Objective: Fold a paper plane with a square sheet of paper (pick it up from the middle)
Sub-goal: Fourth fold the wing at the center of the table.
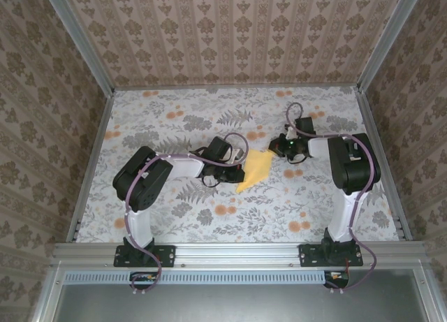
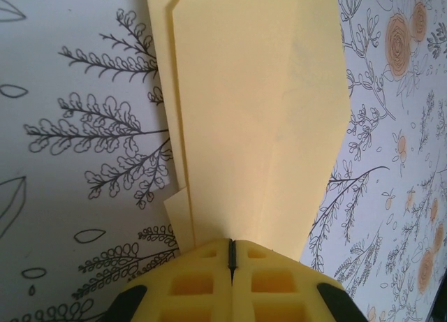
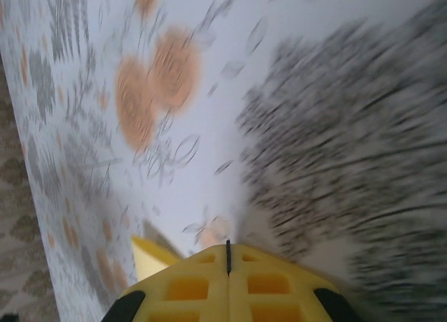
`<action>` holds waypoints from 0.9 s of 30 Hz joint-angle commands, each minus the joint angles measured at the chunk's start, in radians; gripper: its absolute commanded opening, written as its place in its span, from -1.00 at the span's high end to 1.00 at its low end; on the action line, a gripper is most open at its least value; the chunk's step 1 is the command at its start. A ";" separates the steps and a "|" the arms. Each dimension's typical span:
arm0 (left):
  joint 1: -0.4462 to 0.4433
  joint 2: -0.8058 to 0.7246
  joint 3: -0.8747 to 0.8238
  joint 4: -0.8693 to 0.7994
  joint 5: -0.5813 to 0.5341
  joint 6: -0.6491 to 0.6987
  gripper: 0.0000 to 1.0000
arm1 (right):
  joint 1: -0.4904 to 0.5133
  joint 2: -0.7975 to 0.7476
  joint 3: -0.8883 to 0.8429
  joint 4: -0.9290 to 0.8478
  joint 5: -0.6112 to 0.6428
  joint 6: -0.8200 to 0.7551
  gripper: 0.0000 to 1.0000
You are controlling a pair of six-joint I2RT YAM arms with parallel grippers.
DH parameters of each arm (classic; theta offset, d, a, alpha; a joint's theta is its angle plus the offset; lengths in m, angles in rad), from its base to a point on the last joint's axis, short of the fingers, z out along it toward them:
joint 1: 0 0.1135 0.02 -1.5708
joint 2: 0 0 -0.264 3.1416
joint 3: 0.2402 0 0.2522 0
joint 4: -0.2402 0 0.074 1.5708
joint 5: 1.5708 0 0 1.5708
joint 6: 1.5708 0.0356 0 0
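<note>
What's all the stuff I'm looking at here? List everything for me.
folded paper: one, plain yellow, mid-table between the grippers.
tablecloth: one, white with grey leaves and orange flowers, covering the table.
walls: three, brown patterned, around the table.
left arm, right arm: two, black and white, based at the near edge.
left gripper: one, yellow fingers, shut on the paper's edge.
right gripper: one, yellow fingers, shut, at the paper's far corner.

1 paper plane (image 1: 255, 170), 2 arms (image 1: 143, 182) (image 1: 353, 165).
</note>
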 commanded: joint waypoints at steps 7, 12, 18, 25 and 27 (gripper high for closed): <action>-0.012 0.055 -0.059 -0.207 -0.061 0.013 1.00 | 0.012 -0.207 -0.098 0.009 0.083 0.023 1.00; -0.012 0.054 -0.056 -0.207 -0.065 0.013 1.00 | 0.138 -0.233 -0.164 0.017 0.057 0.061 1.00; -0.011 0.047 -0.051 -0.204 -0.064 0.010 1.00 | 0.274 -0.183 -0.164 0.032 0.053 0.112 1.00; -0.012 0.035 -0.042 -0.198 -0.058 0.003 1.00 | 0.294 -0.134 -0.185 0.031 0.059 0.131 1.00; -0.012 0.028 -0.036 -0.196 -0.055 0.000 1.00 | 0.294 -0.122 -0.184 0.001 0.068 0.119 1.00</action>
